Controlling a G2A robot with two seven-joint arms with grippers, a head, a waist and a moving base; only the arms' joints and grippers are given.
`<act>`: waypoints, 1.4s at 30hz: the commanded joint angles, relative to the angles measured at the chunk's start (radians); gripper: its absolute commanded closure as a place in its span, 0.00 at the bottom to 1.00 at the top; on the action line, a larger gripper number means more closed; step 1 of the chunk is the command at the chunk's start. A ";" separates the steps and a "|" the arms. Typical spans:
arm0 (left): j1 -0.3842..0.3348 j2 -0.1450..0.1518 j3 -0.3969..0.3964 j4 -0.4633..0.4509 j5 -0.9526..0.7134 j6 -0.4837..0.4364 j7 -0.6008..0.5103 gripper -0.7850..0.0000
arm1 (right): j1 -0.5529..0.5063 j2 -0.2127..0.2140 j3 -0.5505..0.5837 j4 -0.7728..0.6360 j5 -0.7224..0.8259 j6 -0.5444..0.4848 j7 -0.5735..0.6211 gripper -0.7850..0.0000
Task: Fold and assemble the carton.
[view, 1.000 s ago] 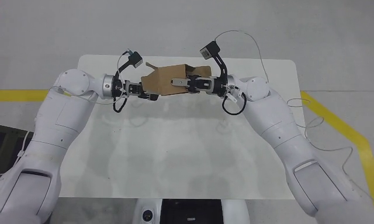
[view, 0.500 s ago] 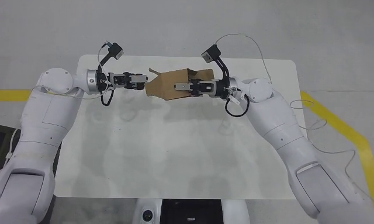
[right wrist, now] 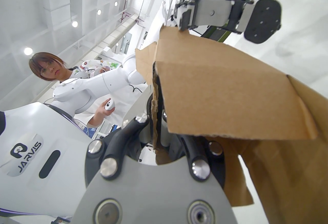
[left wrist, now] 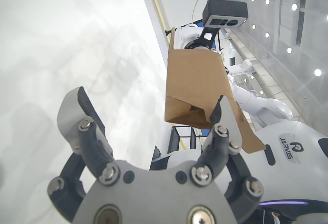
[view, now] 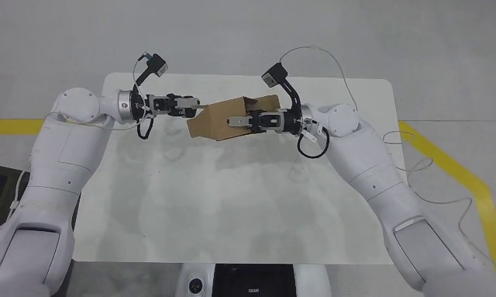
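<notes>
The brown carton (view: 221, 120) is held above the white table (view: 232, 212), partly unfolded, with loose flaps at both ends. My right gripper (view: 239, 121) is shut on one of its walls; in the right wrist view the cardboard edge (right wrist: 217, 97) runs down between the fingers of that gripper (right wrist: 157, 120). My left gripper (view: 198, 108) stands open at the carton's other end. In the left wrist view the carton (left wrist: 197, 81) lies just beyond that gripper (left wrist: 151, 102), and one fingertip (left wrist: 220, 109) overlaps a hanging flap. The left gripper (right wrist: 184, 17) meets the carton's far corner.
Both arms hover over the far half of the table; its near half (view: 232, 235) is bare. A yellow floor line (view: 434, 150) runs beside the table. A person stands behind the robot in the right wrist view, away from the carton.
The left gripper drew back from the carton to the left, then edged back to its corner. The right arm turned the carton so its left end dips toward the table's front.
</notes>
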 commanded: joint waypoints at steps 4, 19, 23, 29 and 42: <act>0.006 0.000 0.008 -0.009 -0.011 0.013 -0.014 0.00 | 0.005 -0.001 -0.001 0.010 0.010 -0.006 -0.006 1.00; 0.010 -0.002 0.044 -0.038 -0.010 0.020 -0.022 0.00 | 0.021 -0.015 -0.037 -0.002 0.030 -0.010 -0.010 1.00; 0.007 -0.001 0.048 -0.037 -0.011 0.018 -0.019 0.00 | 0.021 -0.016 -0.041 -0.004 0.033 -0.011 -0.010 1.00; 0.006 -0.001 0.054 -0.036 -0.021 0.017 -0.019 0.00 | 0.025 -0.016 -0.043 0.002 0.033 -0.010 -0.010 1.00; 0.005 0.015 0.019 -0.030 -0.014 0.007 -0.009 0.00 | 0.033 0.001 -0.009 0.107 -0.052 -0.048 -0.048 1.00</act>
